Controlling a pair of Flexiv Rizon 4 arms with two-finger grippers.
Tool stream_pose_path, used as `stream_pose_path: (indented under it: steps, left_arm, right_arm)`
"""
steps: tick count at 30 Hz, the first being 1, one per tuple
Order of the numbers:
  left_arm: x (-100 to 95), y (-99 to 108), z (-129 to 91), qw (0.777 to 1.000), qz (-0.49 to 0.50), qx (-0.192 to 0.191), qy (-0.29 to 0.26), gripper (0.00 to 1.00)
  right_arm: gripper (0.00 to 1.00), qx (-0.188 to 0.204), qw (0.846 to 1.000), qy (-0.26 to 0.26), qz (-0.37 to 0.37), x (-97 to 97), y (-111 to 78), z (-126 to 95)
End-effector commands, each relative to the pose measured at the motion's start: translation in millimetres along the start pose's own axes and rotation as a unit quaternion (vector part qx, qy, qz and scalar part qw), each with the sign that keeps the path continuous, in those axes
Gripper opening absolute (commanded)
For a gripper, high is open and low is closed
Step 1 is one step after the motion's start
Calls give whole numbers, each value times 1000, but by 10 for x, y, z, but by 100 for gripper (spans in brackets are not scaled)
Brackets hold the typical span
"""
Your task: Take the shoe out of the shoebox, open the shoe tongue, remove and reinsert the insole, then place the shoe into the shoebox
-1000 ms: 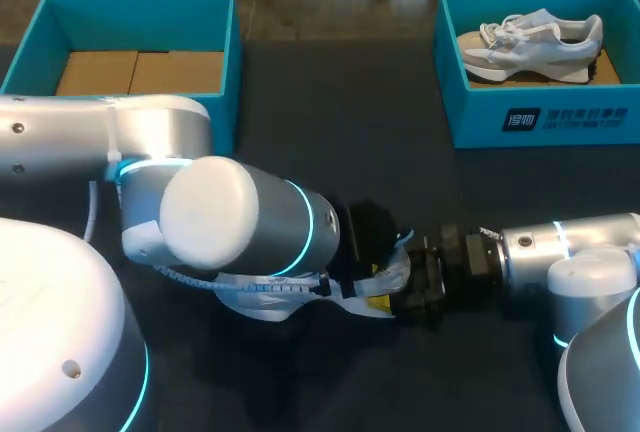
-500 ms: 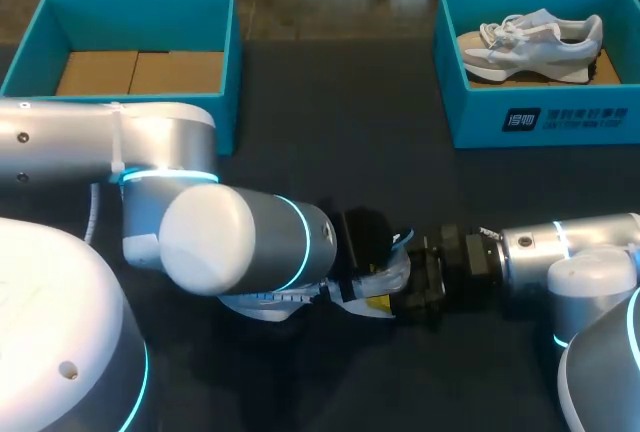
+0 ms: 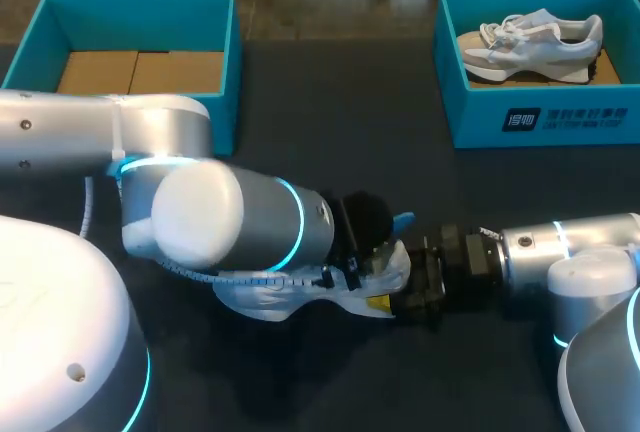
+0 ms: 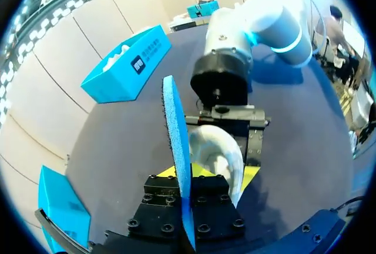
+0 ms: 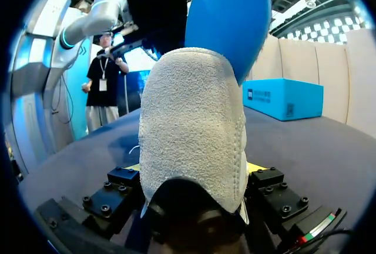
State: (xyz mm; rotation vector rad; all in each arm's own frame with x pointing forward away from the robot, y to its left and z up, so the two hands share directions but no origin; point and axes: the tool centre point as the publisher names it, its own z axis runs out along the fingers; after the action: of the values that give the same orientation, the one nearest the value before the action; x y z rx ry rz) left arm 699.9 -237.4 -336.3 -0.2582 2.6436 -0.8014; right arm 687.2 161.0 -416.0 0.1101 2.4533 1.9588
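White shoe (image 3: pixel 270 300) with a fleecy heel at the near middle of the dark worktop (image 3: pixel 330 112), heel clamped in the right gripper (image 5: pixel 194 169), a blue insole (image 4: pixel 176 142) standing on edge out of its mouth, pinched in the left gripper (image 4: pixel 187 198). Along the far edge two teal boxes, the left box (image 3: pixel 225 62) holding only cardboard, the right box (image 3: pixel 540 117) a pale second shoe (image 3: pixel 530 42). Between them, bare worktop.

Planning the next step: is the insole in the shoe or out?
Still partly in: the insole stands up above the shoe; its lower end is hidden.
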Motion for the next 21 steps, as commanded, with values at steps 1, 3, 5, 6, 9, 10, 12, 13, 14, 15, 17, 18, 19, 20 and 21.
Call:
stream_pose_path:
  steps: [1,3,5,6,9,10,12,13,14,15,17,18,19,20,21]
  left_arm:
    - [-119,-142,-130,999,-7,-4,52,0]
    - [-114,-216,-178,998,-11,-2,66,0]
    - [-104,-320,-246,997,-16,2,82,0]
    - [-99,-369,-275,996,-19,4,92,0]
    - [-93,-529,-365,991,-30,2,134,0]
    - [-96,-583,-393,988,-34,-2,153,0]
    - [-109,-703,-459,982,-44,-1,182,0]
    - [-112,-773,-505,978,-49,-1,202,0]
    - [-120,-831,-545,974,-53,-1,221,0]
    - [-125,-867,-573,972,-53,-1,230,0]
    - [-145,-1005,-686,963,-55,3,264,0]
    - [-157,-1045,-720,961,-56,4,272,0]
    - [-183,-1129,-795,955,-57,10,291,0]
    - [-183,-1129,-795,955,-57,10,291,0]
    - [-183,-1129,-795,955,-57,10,291,0]
  right_arm:
    - [0,1,1000,0,0,6,-7,22]
    - [0,1,1000,0,0,6,-7,22]
    - [0,1,1000,0,0,6,-7,22]
    - [0,1,1000,0,0,6,-7,22]
    - [0,1,1000,0,0,6,-7,22]
    - [0,1,1000,0,0,6,-7,22]
    - [0,1,1000,0,0,6,-7,22]
    - [0,1,1000,0,0,6,-7,22]
    - [0,1,1000,0,0,6,-7,22]
    - [0,1,1000,0,0,6,-7,22]
    - [0,1,1000,0,0,6,-7,22]
    - [0,1,1000,0,0,6,-7,22]
    - [0,1,1000,0,0,6,-7,22]
    - [0,1,1000,0,0,6,-7,22]
    - [0,1,1000,0,0,6,-7,22]
